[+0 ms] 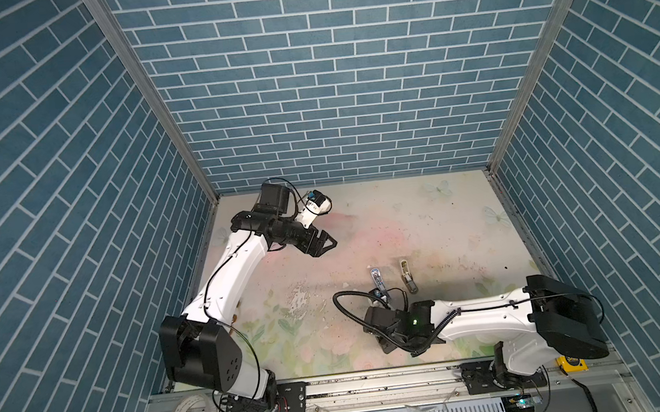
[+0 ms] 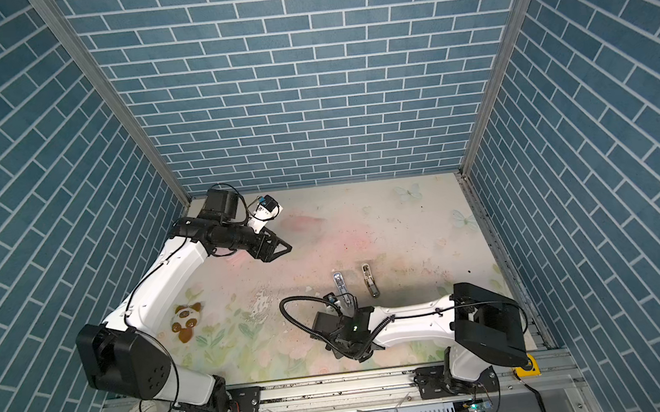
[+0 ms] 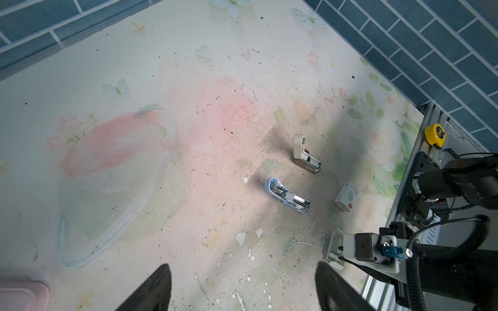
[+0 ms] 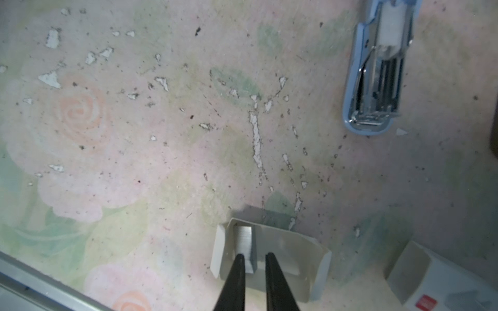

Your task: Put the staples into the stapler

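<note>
The floral worktop point(image 1: 425, 213) is scuffed and flaked towards its front edge. The left gripper point(image 1: 322, 244) hangs above the back left part, its jaws wide apart and holding nothing. The right gripper point(image 4: 254, 255) reaches down close to the front edge, right of the middle. Its jaws stand with only a slim gap between them.

A white sleeve point(image 4: 442, 280) lies near the front edge. It has a red mark and grey print too blurred to read. The yellow tape measure point(image 3: 435, 133) on the front rail has a label that is also unreadable.

Near the middle of the worktop a blue stapler point(image 4: 377, 80) lies open with its metal channel bared. A beige stapler point(image 3: 305, 156), also open, lies just beside it towards the right edge.

The white tray point(image 4: 320, 266) sits just left of the sleeve, beneath the right gripper. The staples point(image 4: 244, 239), one grey strip, lie in it. The strip's near end is at the fingertips point(image 4: 239, 265), and I cannot tell whether they pinch it.
</note>
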